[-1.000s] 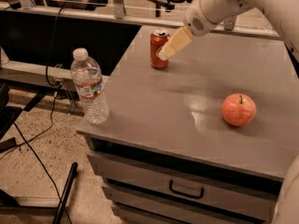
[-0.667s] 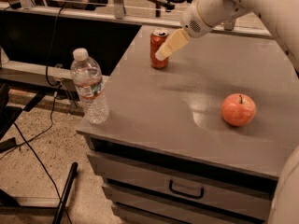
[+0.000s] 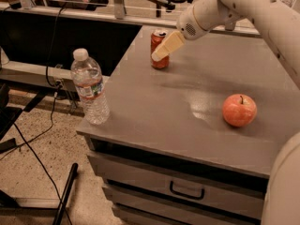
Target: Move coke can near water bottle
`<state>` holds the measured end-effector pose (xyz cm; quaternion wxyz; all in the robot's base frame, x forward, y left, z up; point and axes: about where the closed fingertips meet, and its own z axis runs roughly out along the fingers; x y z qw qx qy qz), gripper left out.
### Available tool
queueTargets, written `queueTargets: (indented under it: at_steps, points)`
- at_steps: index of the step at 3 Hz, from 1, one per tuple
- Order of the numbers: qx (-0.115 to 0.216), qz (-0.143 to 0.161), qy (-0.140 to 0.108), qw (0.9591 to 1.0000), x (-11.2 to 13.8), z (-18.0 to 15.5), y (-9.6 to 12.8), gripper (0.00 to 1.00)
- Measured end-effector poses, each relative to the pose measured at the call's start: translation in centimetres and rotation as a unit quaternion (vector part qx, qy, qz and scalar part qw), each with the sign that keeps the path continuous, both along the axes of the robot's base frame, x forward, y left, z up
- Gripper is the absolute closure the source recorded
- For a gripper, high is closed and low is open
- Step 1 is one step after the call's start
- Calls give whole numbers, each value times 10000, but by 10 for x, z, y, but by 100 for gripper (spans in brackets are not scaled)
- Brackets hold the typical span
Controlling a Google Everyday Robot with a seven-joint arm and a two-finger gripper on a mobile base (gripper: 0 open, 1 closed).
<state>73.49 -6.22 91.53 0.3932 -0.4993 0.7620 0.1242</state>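
The red coke can [image 3: 161, 63] stands upright at the back left of the grey table top [image 3: 154, 111]. My gripper [image 3: 163, 50] reaches down from the upper right on its white arm and sits right at the can, overlapping the can's upper front. The water bottle [image 3: 89, 89], clear with a white cap and a pale label band, stands upright at the table's front left corner, well apart from the can.
A red-orange apple [image 3: 239, 110] sits on the right of the table. A drawer with a dark handle [image 3: 186, 191] is below the front edge. Cables and a dark bar [image 3: 65, 191] lie on the speckled floor at left. A railing runs behind the table.
My gripper has shifted slightly left and down, closer onto the coke can. The can, the bottle and the apple have not moved.
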Motion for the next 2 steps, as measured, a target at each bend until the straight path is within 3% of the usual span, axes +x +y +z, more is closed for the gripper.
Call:
queueTargets:
  at_steps: [2]
  points:
    - [288, 336, 334, 9985, -8, -17, 28, 0]
